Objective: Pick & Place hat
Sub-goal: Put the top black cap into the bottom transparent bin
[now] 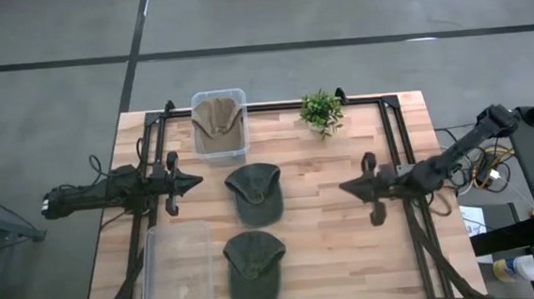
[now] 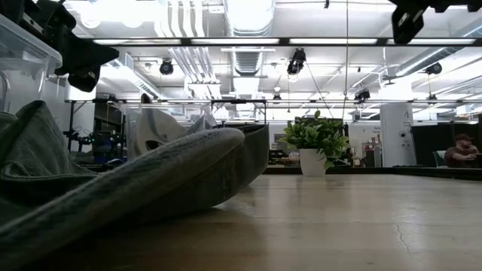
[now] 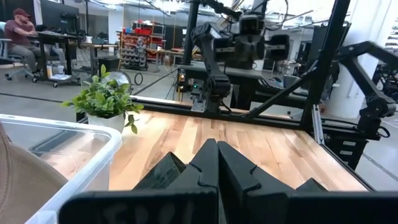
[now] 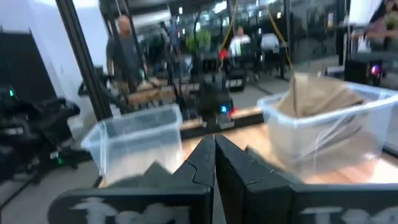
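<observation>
Hats [image 1: 254,193] [image 1: 253,263] both visible overhead; wrist views show left end effector [image 3: 217,163], right end effector [image 4: 214,158] pressed together.

A wooden table [image 1: 349,247] is seen from above. At its far edge a clear bin [image 1: 220,124] holding a tan hat [image 1: 216,120] is set, with a small potted plant [image 1: 322,111] to its right. Two green caps [image 1: 254,194] [image 1: 254,265] are laid mid-table, one nearer than the other, and an empty bin [image 1: 176,271] is placed near left.
</observation>
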